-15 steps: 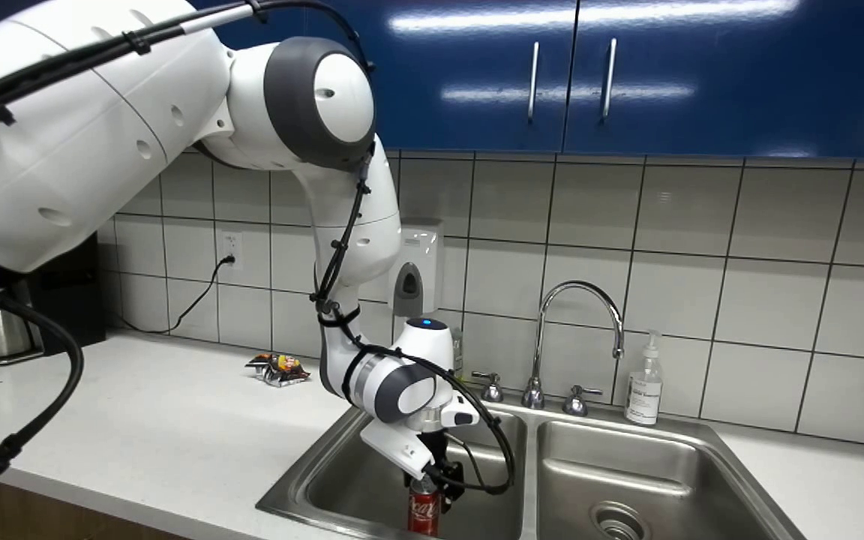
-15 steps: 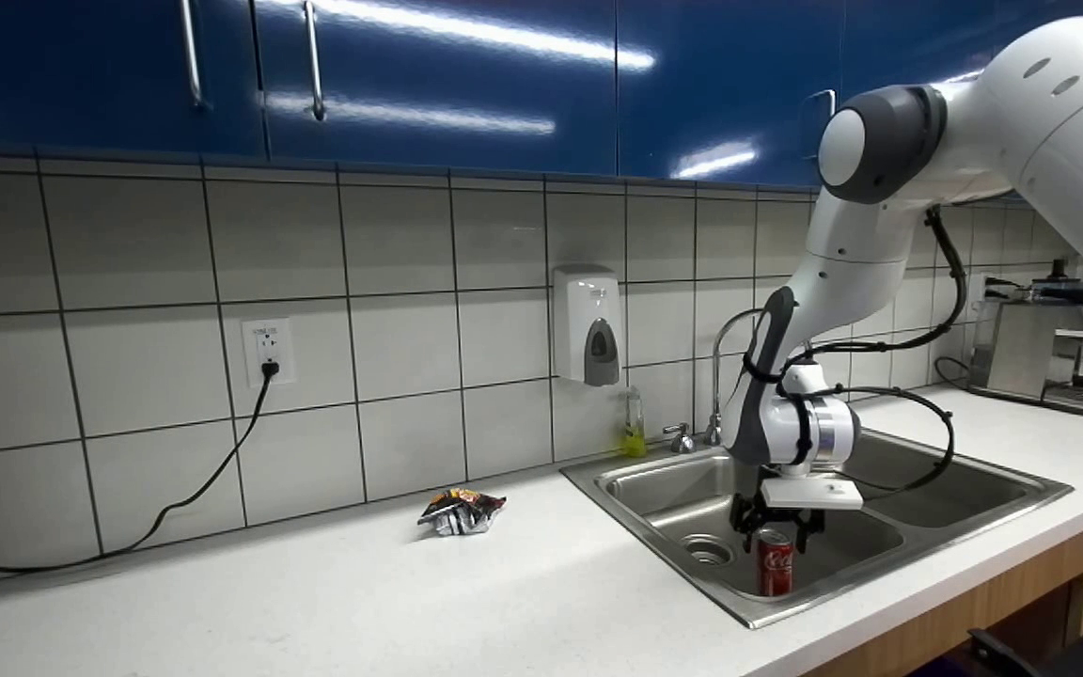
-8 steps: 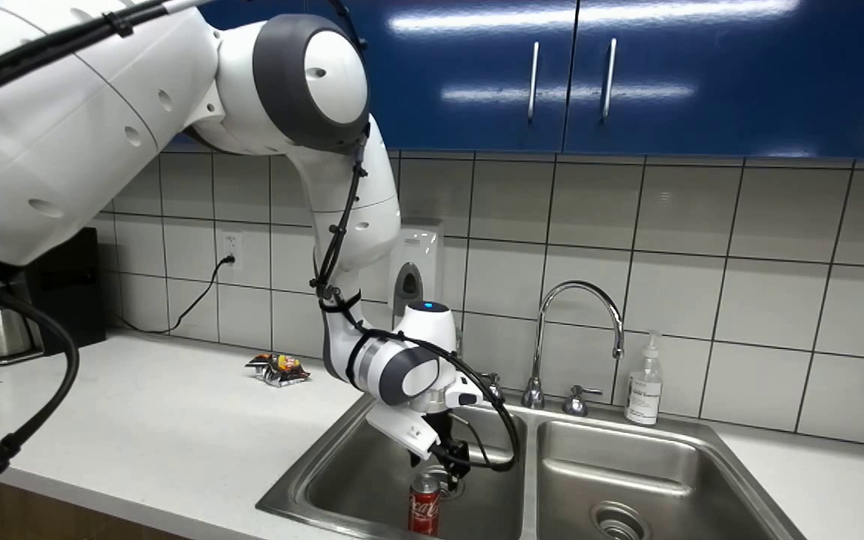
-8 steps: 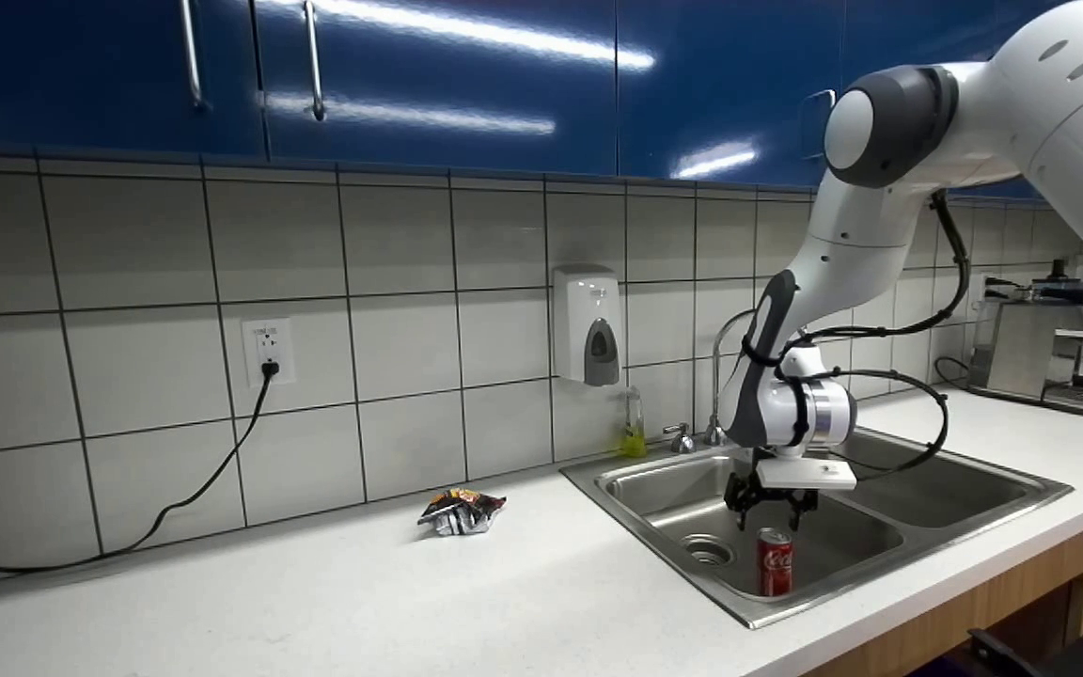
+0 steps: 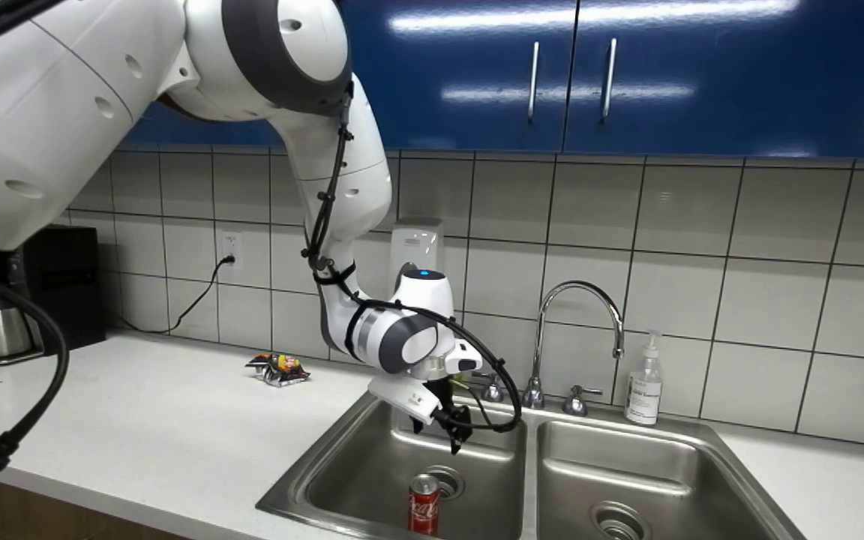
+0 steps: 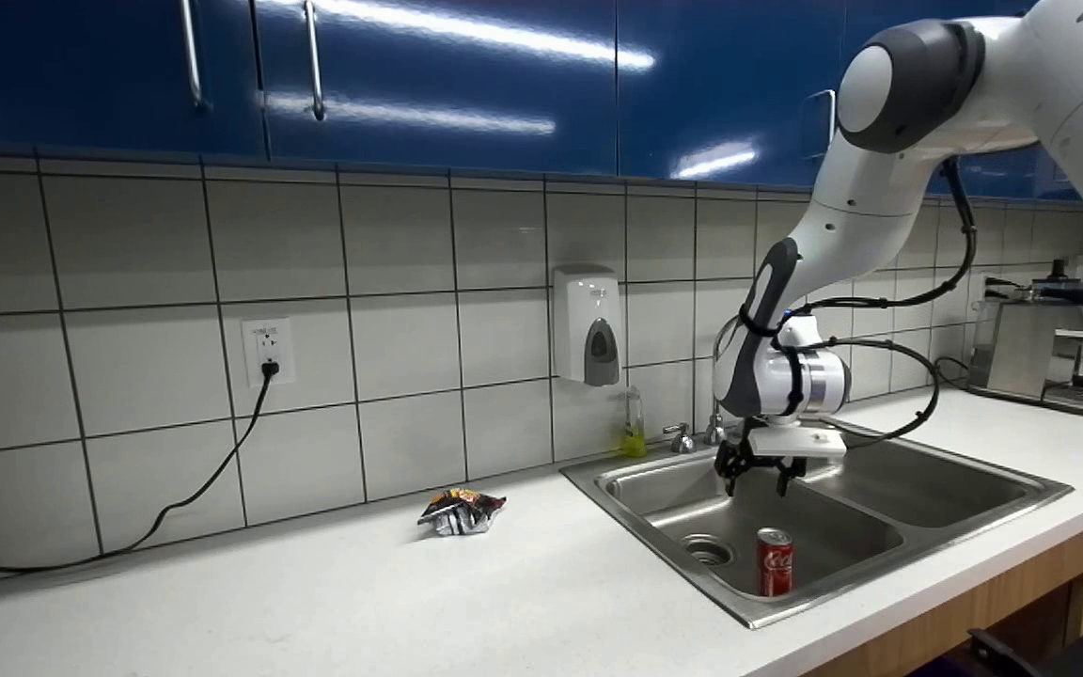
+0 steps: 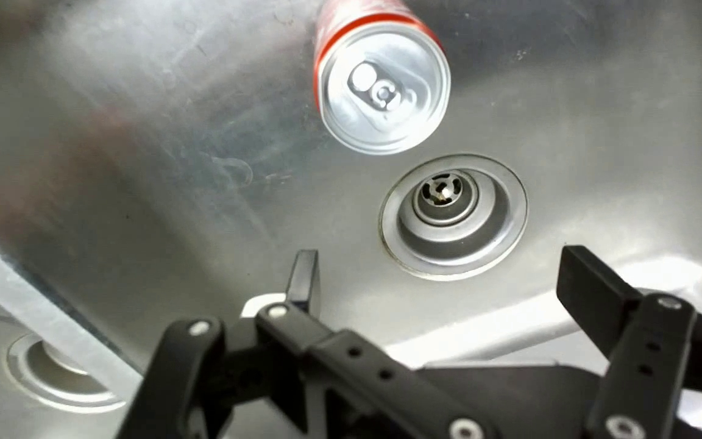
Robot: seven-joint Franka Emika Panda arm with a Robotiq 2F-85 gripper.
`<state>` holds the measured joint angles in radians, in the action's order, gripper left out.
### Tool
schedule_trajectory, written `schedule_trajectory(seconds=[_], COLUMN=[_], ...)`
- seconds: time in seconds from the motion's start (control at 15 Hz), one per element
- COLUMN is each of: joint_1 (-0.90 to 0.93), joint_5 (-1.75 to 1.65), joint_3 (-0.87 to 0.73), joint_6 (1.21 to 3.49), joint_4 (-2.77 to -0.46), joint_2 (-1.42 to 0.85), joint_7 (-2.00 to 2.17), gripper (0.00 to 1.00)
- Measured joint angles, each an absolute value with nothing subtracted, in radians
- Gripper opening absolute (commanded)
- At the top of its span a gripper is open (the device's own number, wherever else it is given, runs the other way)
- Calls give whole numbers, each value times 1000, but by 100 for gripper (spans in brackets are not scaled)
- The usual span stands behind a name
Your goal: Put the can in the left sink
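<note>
- Standing upright in the left sink (image 5: 357, 480), the can (image 6: 774, 562) is inside the basin that the task names; I judge the placing itself done.
- In an exterior view the right-hand basin (image 5: 612, 457) lies at 3 o'clock from the left sink, so there is little doubt which side holds the can.
- In the wrist view the drain (image 7: 453, 216) shows at 5 o'clock from the can's silvery top, just beside it.
- The can's base is not fully shown, so I cannot tell if it touches the near wall; it seems to stand steadily without help.
- What is left, as I judge it: nothing more for the can, only taking the arm (image 5: 361, 187) clear of the sink.
- On the desk (image 5: 139, 435) a crumpled packet (image 5: 279, 369) lies between 10 and 11 o'clock from the can, outside the job.
- The claw (image 6: 757, 487) hangs over the left sink, at 12 o'clock from the can in both exterior views, with a gap between them.
- Its fingers (image 7: 304, 280) stand wide apart; whether this is their full spread I cannot tell.
- It holds nothing: only the drain and bare steel show between the fingertips, and neither finger touches the can.
</note>
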<state>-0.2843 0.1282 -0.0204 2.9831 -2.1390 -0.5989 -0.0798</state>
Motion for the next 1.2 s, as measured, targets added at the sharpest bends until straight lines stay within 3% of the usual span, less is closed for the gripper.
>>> schedule_trajectory(seconds=[0.4,1.2], joint_1=[-276,-238], joint_5=[128,128], joint_3=[-7,-2], joint_6=[2930,2536], joint_4=[-2195,-2370], joint_2=[-484,-169], joint_7=[-85,-256], gripper=[100,100])
